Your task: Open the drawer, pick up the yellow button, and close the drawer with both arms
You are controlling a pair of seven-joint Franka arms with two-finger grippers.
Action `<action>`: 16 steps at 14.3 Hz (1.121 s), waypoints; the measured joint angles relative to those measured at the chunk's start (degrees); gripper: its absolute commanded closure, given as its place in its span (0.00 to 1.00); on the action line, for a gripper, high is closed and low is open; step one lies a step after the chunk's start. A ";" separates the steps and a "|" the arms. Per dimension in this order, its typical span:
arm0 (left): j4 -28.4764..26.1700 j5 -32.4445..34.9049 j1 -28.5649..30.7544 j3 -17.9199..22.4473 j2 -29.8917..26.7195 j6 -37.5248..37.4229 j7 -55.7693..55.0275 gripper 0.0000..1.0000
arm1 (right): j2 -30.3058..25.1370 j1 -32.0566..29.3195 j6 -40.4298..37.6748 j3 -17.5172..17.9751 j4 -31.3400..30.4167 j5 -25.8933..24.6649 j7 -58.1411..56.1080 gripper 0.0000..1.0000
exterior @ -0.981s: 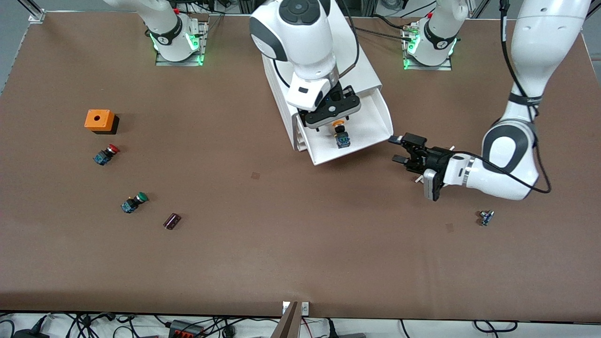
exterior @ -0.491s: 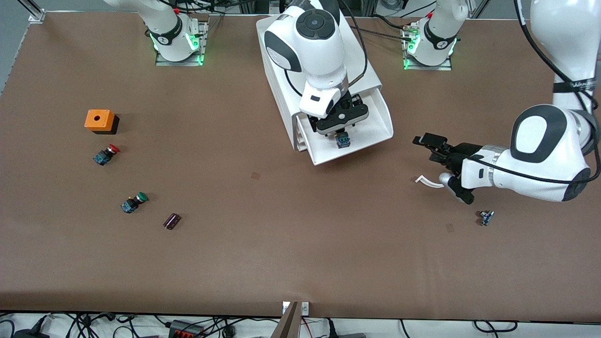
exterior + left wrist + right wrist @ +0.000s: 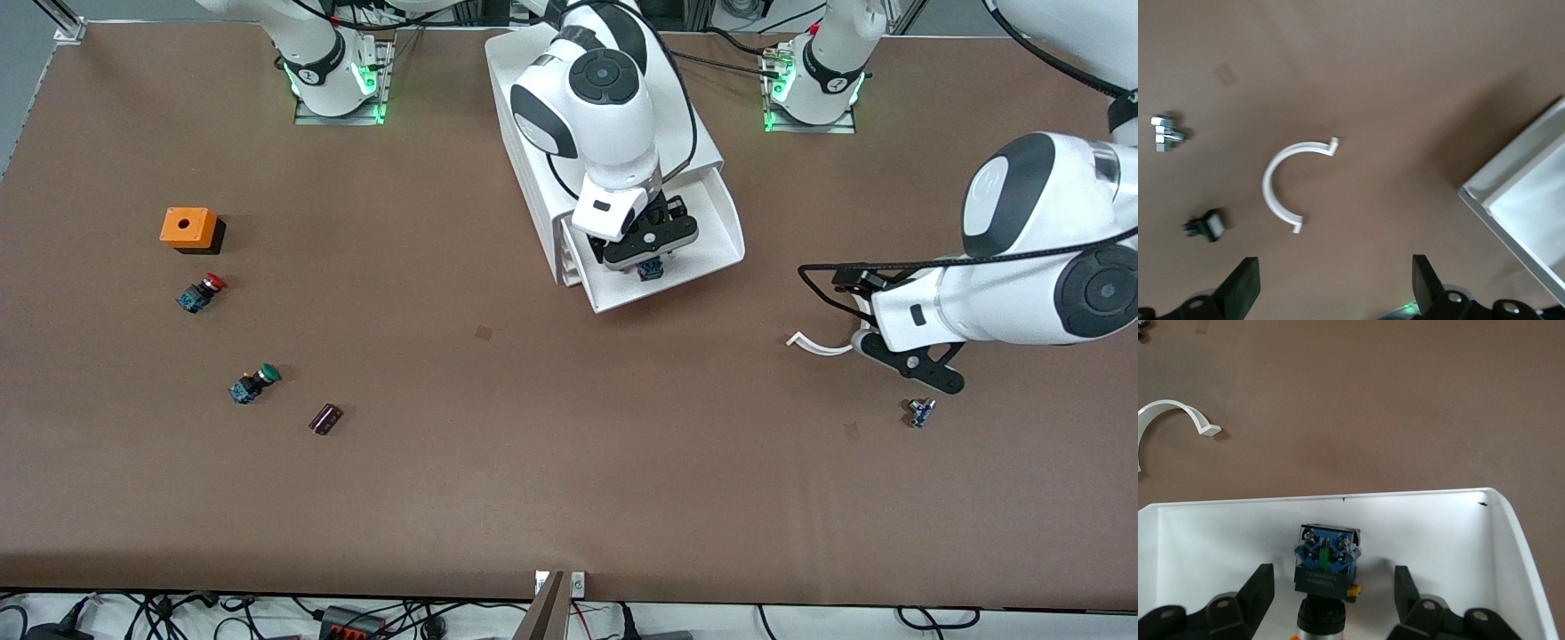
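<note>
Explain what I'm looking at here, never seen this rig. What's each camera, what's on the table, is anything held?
Two white robot arms stand at a brown table. One picture is from high across the table; the other two are from cameras on each arm's wrist.

The right gripper is down in the pulled-out top drawer of a white cabinet, fingers open on either side of the button, not gripping it.

The left gripper hangs open over the table near a white curved clip, holding nothing.

Also on the table: an orange box, a red-capped button, a green-capped button, a dark cylinder.
</note>
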 measured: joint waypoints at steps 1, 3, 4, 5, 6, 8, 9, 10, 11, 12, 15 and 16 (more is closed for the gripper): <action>1.03 0.59 0.00 0.04 0.03 0.02 -0.02 0.00 | 0.06 0.04 0.19 0.00 0.04 0.00 1.52 0.23; 2.35 1.07 0.11 0.19 0.22 0.05 -0.66 0.00 | 0.16 0.38 0.90 0.00 0.11 0.00 3.80 0.25; 2.58 1.07 0.20 0.24 0.33 0.05 -2.26 0.00 | 0.24 0.64 1.11 0.00 0.11 0.00 4.46 0.26; 2.60 1.07 0.26 0.25 0.42 0.05 -4.49 0.00 | 0.36 0.86 1.26 0.01 0.11 0.00 4.84 0.28; 2.60 1.03 0.26 0.25 0.55 0.07 -6.49 0.00 | 0.46 0.99 1.31 0.00 0.11 0.00 4.98 0.28; 2.60 0.81 0.18 0.21 0.82 0.39 -8.62 0.00 | 0.61 1.05 1.33 0.00 0.11 -0.01 5.06 0.32; 2.61 0.79 0.18 0.21 0.89 0.63 -8.97 0.00 | 0.67 1.05 1.33 -0.02 0.11 -0.01 5.06 0.40; 2.61 0.78 0.20 0.21 0.91 0.73 -9.13 0.00 | 0.71 1.05 1.33 -0.05 0.11 -0.01 5.08 0.49; 2.61 0.78 0.22 0.21 0.91 0.76 -9.22 0.00 | 0.75 1.05 1.33 -0.07 0.11 -0.02 5.08 0.50; 2.61 0.78 0.21 0.21 0.91 0.76 -9.27 0.00 | 0.84 1.05 1.33 -0.08 0.11 -0.03 5.08 0.55; 2.61 0.71 0.20 0.21 0.91 0.76 -9.80 0.00 | 1.19 1.05 1.38 -0.09 0.11 -0.21 5.08 0.70; 2.61 0.34 0.20 0.20 0.91 0.77 -10.03 0.00 | 1.17 1.05 1.41 -0.10 0.14 -0.25 5.08 0.78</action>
